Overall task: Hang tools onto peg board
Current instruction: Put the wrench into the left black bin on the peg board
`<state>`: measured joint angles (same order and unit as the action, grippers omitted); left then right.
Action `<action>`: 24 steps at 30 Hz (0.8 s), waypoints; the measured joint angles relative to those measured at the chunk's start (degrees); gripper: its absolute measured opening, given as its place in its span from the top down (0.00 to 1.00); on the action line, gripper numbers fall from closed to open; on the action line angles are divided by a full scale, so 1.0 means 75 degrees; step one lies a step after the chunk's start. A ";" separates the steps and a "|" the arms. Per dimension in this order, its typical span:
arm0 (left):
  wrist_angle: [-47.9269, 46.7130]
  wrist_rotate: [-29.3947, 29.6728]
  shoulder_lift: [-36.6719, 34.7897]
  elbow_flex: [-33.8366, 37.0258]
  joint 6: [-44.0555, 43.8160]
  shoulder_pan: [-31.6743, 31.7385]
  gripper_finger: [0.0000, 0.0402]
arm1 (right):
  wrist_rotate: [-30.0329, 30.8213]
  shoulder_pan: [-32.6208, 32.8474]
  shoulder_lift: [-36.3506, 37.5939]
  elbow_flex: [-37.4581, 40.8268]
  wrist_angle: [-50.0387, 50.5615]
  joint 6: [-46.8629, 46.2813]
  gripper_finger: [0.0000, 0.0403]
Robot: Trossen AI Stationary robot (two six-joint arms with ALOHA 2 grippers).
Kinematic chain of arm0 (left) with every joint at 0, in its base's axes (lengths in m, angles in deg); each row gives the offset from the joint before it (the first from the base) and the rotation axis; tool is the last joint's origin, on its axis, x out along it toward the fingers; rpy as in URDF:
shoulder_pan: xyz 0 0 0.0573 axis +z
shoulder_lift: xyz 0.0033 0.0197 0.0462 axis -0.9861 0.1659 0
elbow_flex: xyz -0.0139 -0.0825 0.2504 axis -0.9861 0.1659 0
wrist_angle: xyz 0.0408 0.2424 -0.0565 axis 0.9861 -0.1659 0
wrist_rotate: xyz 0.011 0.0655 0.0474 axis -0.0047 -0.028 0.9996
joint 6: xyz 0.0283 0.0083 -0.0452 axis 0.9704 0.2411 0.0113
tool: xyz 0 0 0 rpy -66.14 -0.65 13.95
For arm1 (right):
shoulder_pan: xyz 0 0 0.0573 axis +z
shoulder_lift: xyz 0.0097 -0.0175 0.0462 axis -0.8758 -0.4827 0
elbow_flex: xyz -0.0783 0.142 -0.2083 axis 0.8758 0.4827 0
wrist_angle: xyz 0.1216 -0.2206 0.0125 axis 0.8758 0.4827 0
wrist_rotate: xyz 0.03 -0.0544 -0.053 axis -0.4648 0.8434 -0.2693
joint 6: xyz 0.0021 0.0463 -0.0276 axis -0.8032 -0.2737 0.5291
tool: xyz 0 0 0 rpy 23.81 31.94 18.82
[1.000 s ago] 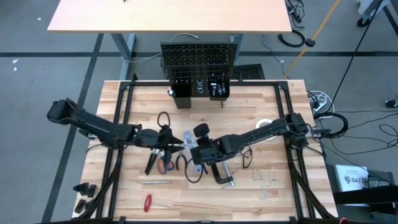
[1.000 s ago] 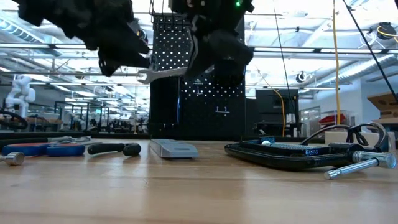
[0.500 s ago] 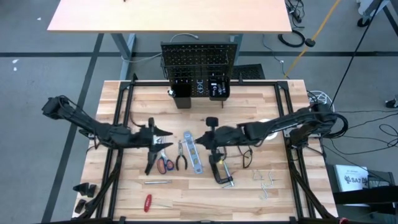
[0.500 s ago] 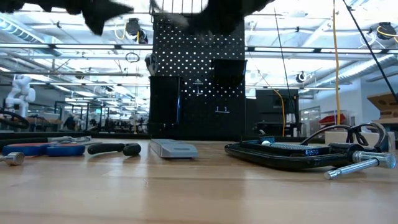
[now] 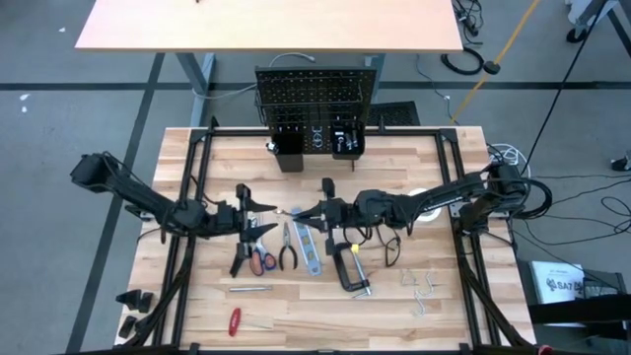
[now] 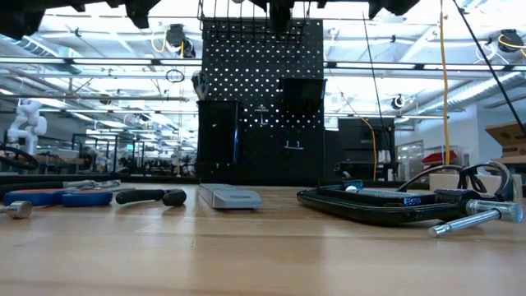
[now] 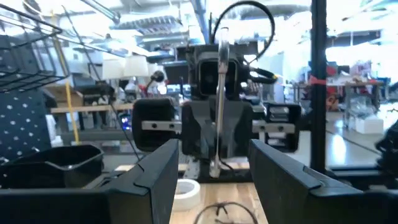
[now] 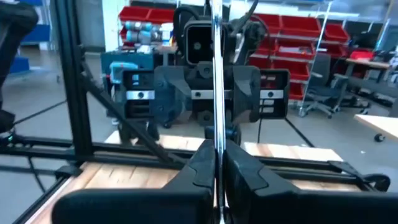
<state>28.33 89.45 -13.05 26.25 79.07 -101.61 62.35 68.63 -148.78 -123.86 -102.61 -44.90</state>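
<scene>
My right gripper [image 5: 317,212] hovers over the middle of the table, shut on a silver wrench [image 8: 216,74] that shows edge-on. My left gripper [image 5: 254,209] faces it from the left, open and empty; its wrist view shows the wrench [image 7: 219,93] in front of the right gripper. Pliers [image 5: 288,251], red scissors [image 5: 261,259], the level [image 5: 308,247] and the C-clamp [image 5: 350,271] lie flat on the table below. The peg board [image 5: 315,99] stands upright at the far edge with two bins [image 5: 347,140]. My right gripper pinches the wrench near its lower end [image 8: 216,144] between its two fingers [image 8: 200,163]. The fingers come level from the table's right and lie across the wrench. The wrench stands roughly upright above the fingers, clear of the table.
A white tape roll [image 5: 419,197], glasses [image 5: 390,247], loose hooks [image 5: 422,291], a red screwdriver [image 5: 234,320] and a small silver tool [image 5: 249,289] lie on the table. A black frame [image 5: 192,197] runs along the table's sides.
The two grippers stood close together over the tools a second ago. They have risen out of the low view, both shifting slightly toward the table's left. The wrench has stayed with the right gripper.
</scene>
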 joint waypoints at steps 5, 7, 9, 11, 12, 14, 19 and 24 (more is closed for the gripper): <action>0.0850 -0.0065 0.0285 -0.0048 -0.0058 0.0350 0.52 | -0.0032 -0.0142 -0.0146 0.0000 -0.0302 -0.0076 0.99; 0.0792 -0.0078 0.0342 -0.0130 -0.0118 0.0497 0.52 | -0.0224 -0.0204 -0.0225 0.0000 -0.0418 -0.0115 0.99; 0.0783 -0.0310 0.0437 -0.0240 -0.0241 0.0638 0.52 | -0.0238 -0.0232 -0.0276 -0.0027 -0.0401 -0.0217 0.99; 0.0777 -0.0692 0.0498 -0.0337 -0.0272 0.0741 0.52 | -0.0242 -0.0267 -0.0367 -0.0067 -0.0405 -0.0256 0.99; 0.0783 -0.0768 0.0539 -0.0401 -0.0278 0.0765 0.52 | -0.0242 -0.0288 -0.0412 -0.0067 -0.0386 -0.0258 0.99; 0.0761 -0.0825 0.0560 -0.0451 -0.0275 0.0802 0.52 | -0.0243 -0.0308 -0.0488 -0.0096 -0.0372 -0.0286 0.99; 0.0713 -0.0839 0.0560 -0.0501 -0.0281 0.0870 0.53 | -0.0245 -0.0369 -0.0481 -0.0108 -0.0416 -0.0288 0.99; 0.0756 -0.0837 0.0557 -0.0501 -0.0278 0.0882 0.70 | -0.0259 -0.0426 -0.0481 -0.0108 -0.0409 -0.0288 0.99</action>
<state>34.01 83.17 -8.87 22.49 76.98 -95.00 60.40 65.43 -152.39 -124.67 -105.67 -47.07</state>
